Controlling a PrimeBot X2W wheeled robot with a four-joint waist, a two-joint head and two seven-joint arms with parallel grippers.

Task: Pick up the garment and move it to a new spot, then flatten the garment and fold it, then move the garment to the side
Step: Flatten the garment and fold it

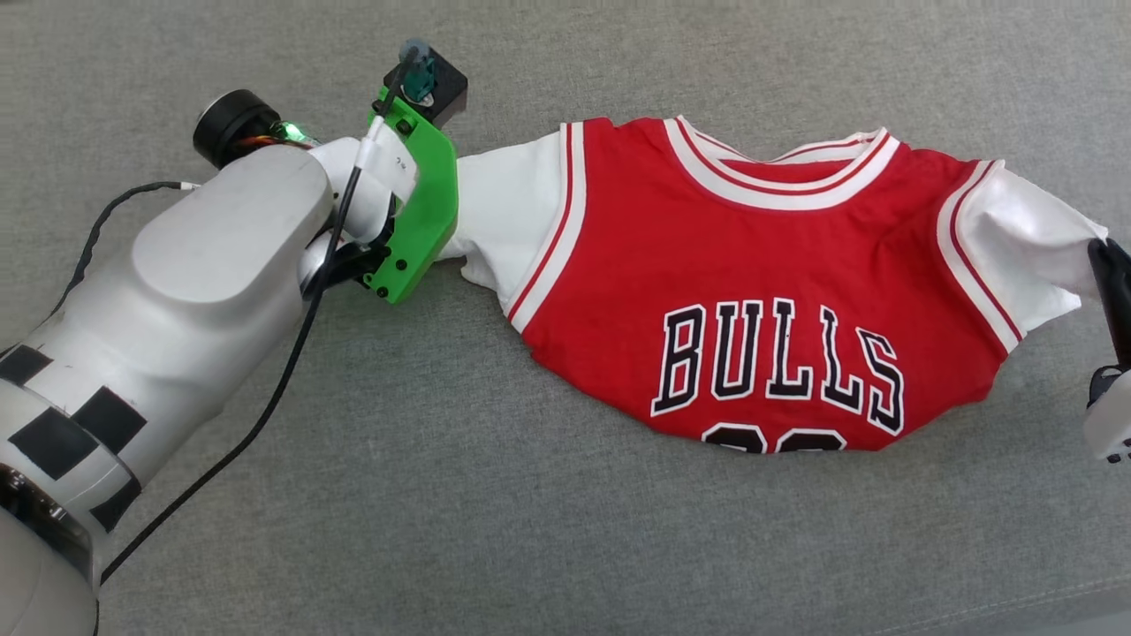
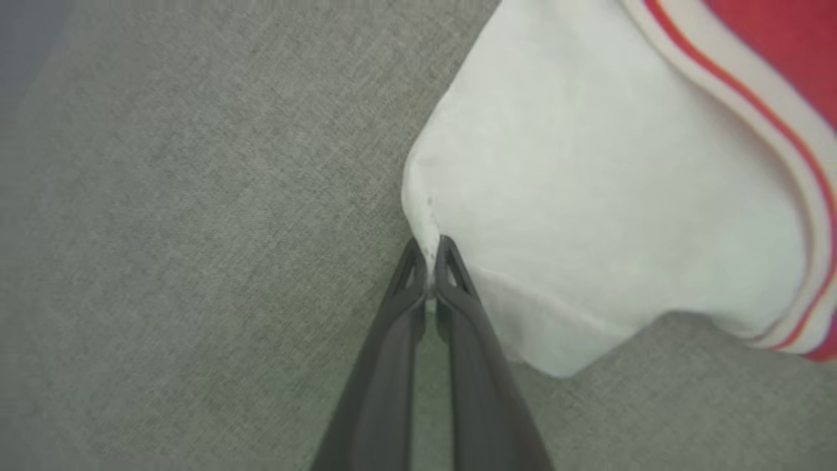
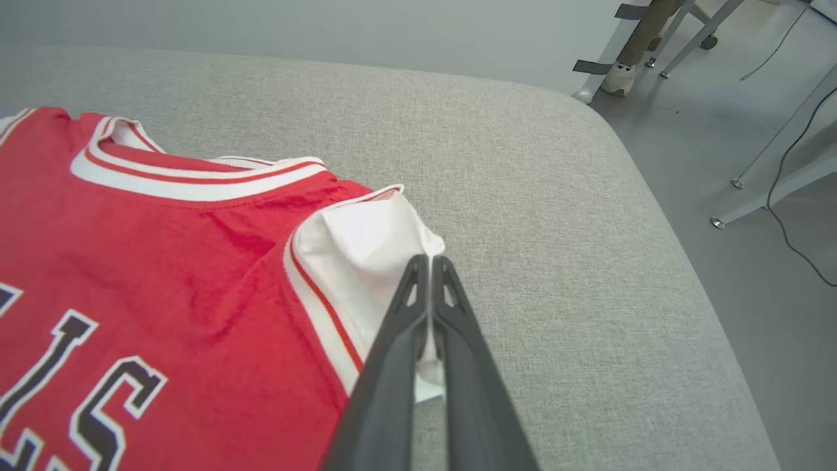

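Roughly centred over a grey woven fabric surface (image 1: 442,512) hangs a red jersey garment (image 1: 751,291) with white short sleeves, striped trim and black "BULLS" lettering — front up, its number partly hidden at the lower edge. The left gripper (image 2: 430,261), dark fingers pressed together, pinches one white sleeve's edge; the right gripper (image 3: 429,275), likewise closed, clamps the opposite sleeve — both sleeves stretched sideways.

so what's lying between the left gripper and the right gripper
The garment spans that stretch in the head view: left gripper shut on one white sleeve, right gripper shut on the other, the red body hanging over the grey surface between.
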